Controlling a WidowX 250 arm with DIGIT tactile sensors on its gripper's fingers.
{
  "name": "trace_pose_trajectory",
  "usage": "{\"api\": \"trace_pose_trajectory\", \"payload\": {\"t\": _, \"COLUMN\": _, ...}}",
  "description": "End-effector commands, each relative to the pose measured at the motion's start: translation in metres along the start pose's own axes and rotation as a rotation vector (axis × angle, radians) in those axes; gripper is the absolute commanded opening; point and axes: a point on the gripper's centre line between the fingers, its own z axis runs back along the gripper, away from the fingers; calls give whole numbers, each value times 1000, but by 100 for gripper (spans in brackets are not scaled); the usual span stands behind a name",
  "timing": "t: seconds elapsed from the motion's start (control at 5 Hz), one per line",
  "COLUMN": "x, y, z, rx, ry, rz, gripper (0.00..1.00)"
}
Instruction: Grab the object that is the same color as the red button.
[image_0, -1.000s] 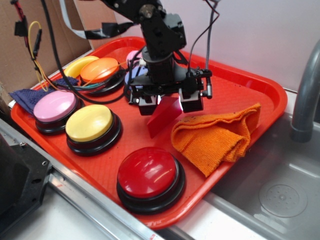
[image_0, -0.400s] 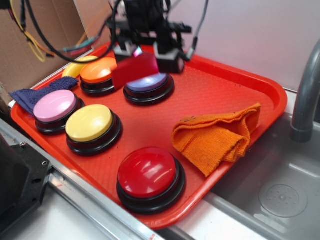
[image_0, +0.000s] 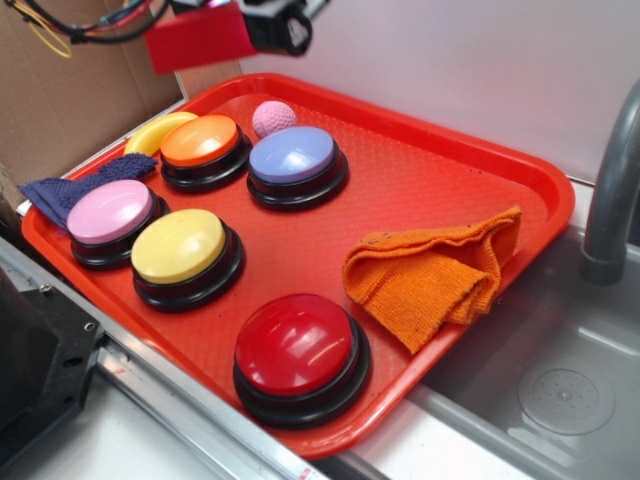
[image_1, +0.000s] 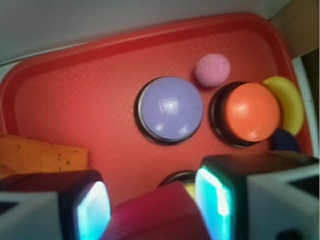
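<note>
Red is the colour of the little block (image_0: 198, 38) I am holding, way up in the upper left of the outside view, high over the tray (image_0: 430, 190). My end effector (image_1: 152, 202) is closed on the block, one pad on each side of it. In the wrist view the block (image_1: 157, 217) sits at the bottom middle of the frame, squeezed between my two glowing fingers (image_1: 93, 209). Only a bit of my end effector (image_0: 262, 25) shows at the top edge of the outside view.

Down on the tray, the red button (image_0: 298, 345) sits near the bottom middle of the outside view. It is big and shiny, on a round black base. The orange cloth (image_0: 430, 272) lies crumpled to its upper right. A yellow button (image_0: 180, 247) is to its upper left, and a pink button (image_0: 108, 212) is just beside that one, at the left. Farther up are an orange button (image_0: 200, 142) and a purple button (image_0: 292, 156), side by side. A small pink ball (image_0: 273, 118) rests just above the purple button. A yellow thing (image_0: 152, 133) pokes out to the left of the orange button, and a dark blue cloth (image_0: 60, 190) lies at the left edge of the tray. A grey sink (image_0: 560, 390) is in the lower right
</note>
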Motion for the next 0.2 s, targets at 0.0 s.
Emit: {"api": "trace_pose_trajectory", "payload": {"t": 0.0, "x": 9, "y": 35, "z": 49, "rx": -54, "ry": -201, "rz": 38, "gripper": 0}}
